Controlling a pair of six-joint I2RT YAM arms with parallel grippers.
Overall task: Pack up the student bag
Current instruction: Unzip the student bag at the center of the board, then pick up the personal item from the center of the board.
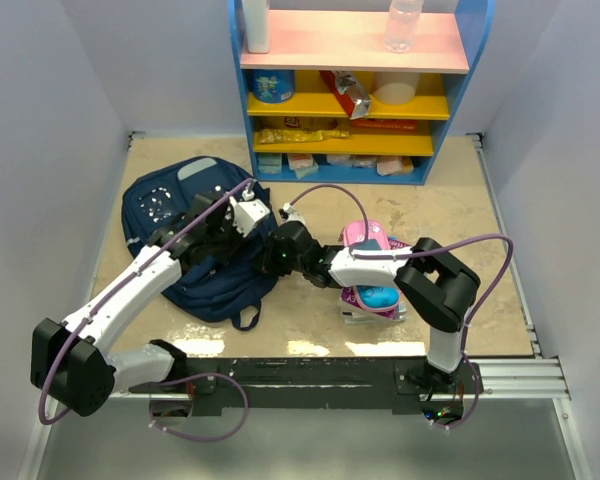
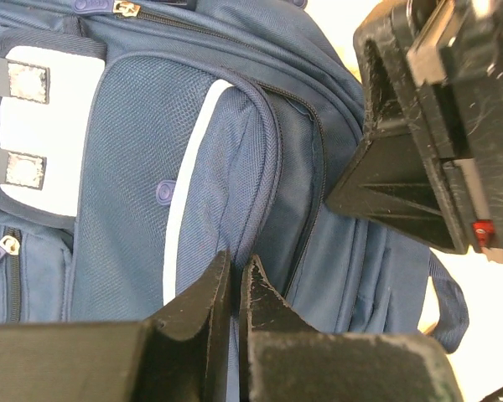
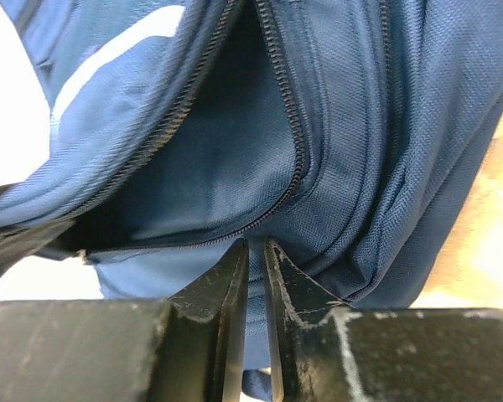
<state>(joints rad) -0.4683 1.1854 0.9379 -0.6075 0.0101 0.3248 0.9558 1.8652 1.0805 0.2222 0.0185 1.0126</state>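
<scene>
Since both grippers sit on the bag [image 1: 170, 215], the coming move turns on its zip mouth, which gapes between them. The bag lies on the table's left half, its long axis running from the far edge toward the near edge, its bulk left of both grippers. My left gripper [image 2: 235, 285] is pressed together on the flap's piped seam. My right gripper [image 3: 256, 268] pinches the lip below the zip. A pink case [image 1: 365, 240] waits right of centre on the table [image 1: 450, 220], with a shelf [image 1: 350, 150] at the far edge.
</scene>
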